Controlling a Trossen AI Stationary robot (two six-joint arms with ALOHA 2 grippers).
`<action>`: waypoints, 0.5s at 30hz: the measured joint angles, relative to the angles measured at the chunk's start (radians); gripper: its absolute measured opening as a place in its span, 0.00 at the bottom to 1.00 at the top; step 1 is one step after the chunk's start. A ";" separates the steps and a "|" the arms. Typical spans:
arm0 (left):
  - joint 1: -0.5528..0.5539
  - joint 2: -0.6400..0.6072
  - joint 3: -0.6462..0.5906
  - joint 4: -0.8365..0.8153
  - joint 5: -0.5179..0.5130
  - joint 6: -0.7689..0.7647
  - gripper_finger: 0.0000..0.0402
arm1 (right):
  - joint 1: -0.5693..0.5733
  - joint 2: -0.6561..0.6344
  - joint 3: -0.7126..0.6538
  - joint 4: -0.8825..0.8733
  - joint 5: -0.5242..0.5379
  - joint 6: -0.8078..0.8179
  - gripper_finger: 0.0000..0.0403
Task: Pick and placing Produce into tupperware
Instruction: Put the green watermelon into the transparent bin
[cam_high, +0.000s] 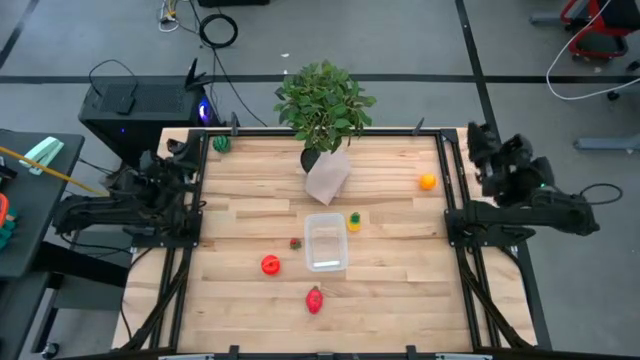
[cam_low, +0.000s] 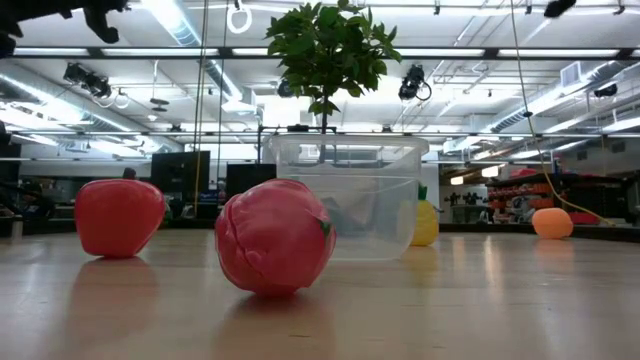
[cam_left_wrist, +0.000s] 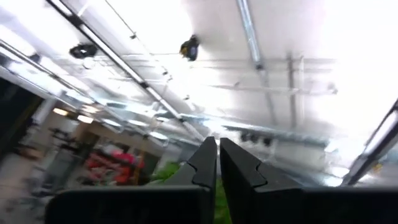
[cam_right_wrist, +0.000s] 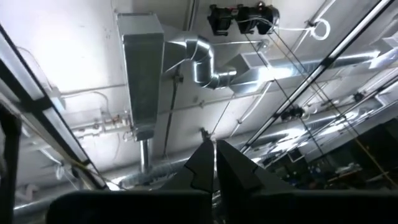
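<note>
Produce (cam_high: 270, 265) around tupperware (cam_high: 325, 242), well apart from both closed, empty grippers (cam_left_wrist: 217, 163) (cam_right_wrist: 214, 163)

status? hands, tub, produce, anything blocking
Left hand and right hand shut, empty, moving, raised at table sides. Tub empty mid-table; produce scattered around it, none inside. Potted plant behind tub, nothing blocking.

Wood-plank table (cam_high: 400, 300). On it: clear tub (cam_high: 325, 243) at centre; yellow piece (cam_high: 354, 221) just right of tub; small red bit (cam_high: 296, 242) and red fruit (cam_high: 270, 265) left; pinkish-red fruit (cam_high: 315, 300) below; orange (cam_high: 427, 181) far right; striped green piece (cam_high: 221, 143) far upper left; potted plant (cam_high: 324, 110) above.
</note>
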 joint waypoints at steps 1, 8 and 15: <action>0.000 0.024 0.019 0.003 -0.002 0.014 0.09 | -0.007 0.029 0.040 -0.022 -0.002 -0.002 0.07; 0.000 0.151 0.230 -0.082 -0.048 0.035 0.13 | -0.052 0.227 0.375 -0.438 -0.060 0.032 0.06; -0.001 0.180 0.560 -0.662 -0.382 -0.052 0.13 | -0.097 0.338 0.746 -1.084 -0.061 -0.003 0.02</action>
